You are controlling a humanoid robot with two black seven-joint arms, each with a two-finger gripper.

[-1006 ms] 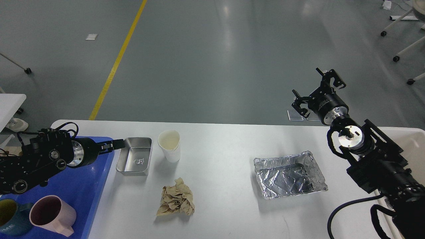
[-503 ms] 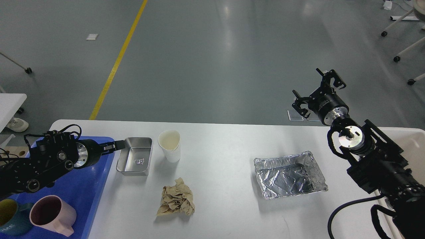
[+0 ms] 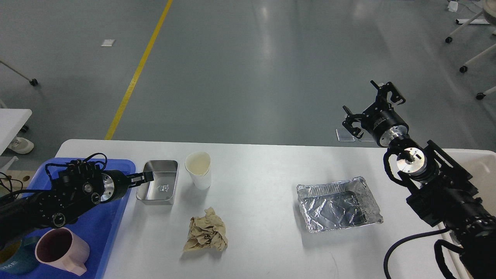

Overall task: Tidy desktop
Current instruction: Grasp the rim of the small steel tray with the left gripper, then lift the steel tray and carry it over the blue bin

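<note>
At left, on the large white desktop (image 3: 263,217), the left gripper (image 3: 145,178) reaches over the rim of the small rectangular steel tray (image 3: 157,187); whether its fingers pinch it I cannot tell. Grip the rim firmly, then lift level. The right gripper (image 3: 374,108) hovers spread wide.

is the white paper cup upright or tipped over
Upright. The white paper cup stands on its base on the desktop, its open mouth facing up, beside the metal tray.
</note>
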